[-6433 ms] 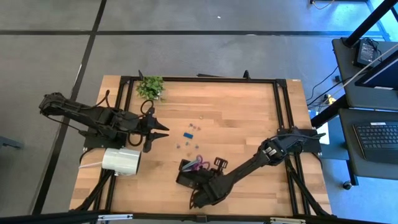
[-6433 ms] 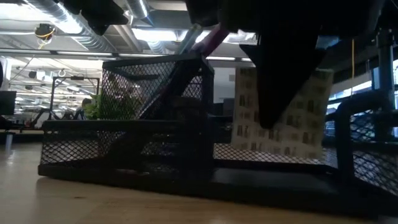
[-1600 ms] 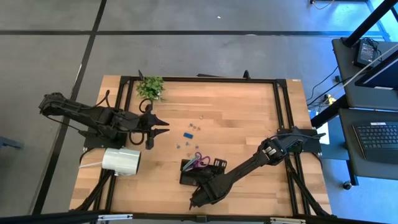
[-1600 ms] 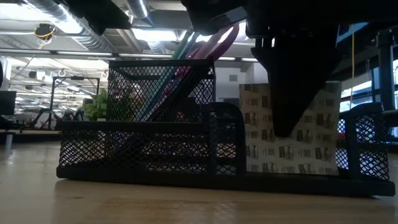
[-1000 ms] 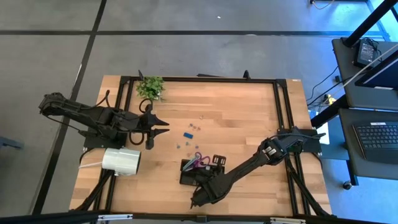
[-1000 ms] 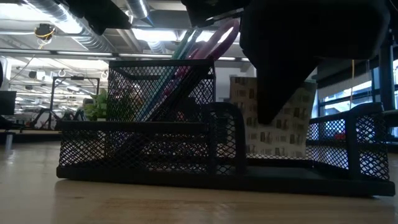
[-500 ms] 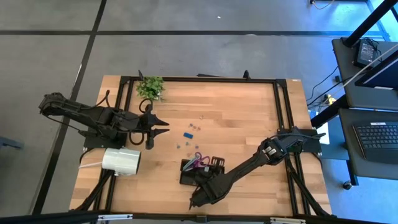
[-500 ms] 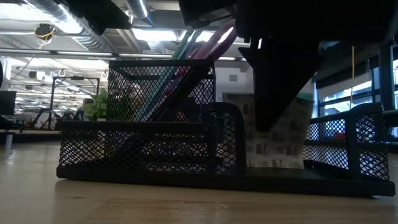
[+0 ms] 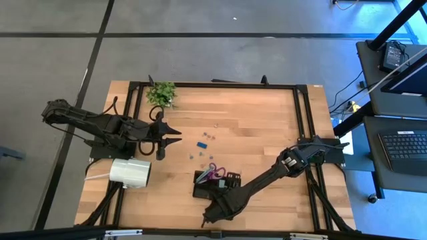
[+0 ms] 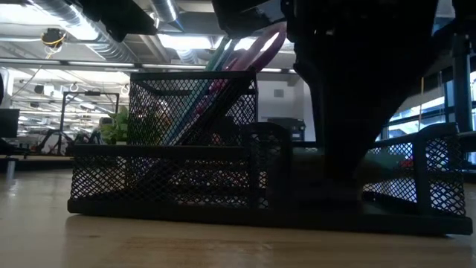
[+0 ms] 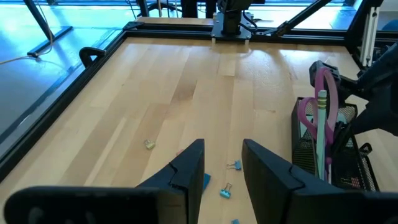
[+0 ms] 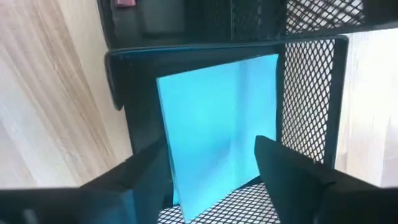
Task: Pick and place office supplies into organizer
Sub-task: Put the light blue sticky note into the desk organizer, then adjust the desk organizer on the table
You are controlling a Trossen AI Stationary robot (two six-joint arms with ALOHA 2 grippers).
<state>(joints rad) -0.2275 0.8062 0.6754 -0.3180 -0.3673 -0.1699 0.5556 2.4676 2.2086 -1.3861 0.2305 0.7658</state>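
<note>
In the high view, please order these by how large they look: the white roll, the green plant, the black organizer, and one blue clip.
1. white roll
2. and 3. organizer and green plant look alike; the right arm covers part of the organizer, so I do not rank them.
4. blue clip, clearly smallest.

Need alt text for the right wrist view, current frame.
Close-up down into one black mesh compartment of the organizer, where a square sticky-note pad, blue-looking here, lies tilted against the floor. The right hand hovers open just above it, one dark finger at each side of the pad, with pale wooden table visible beside the organizer.
</note>
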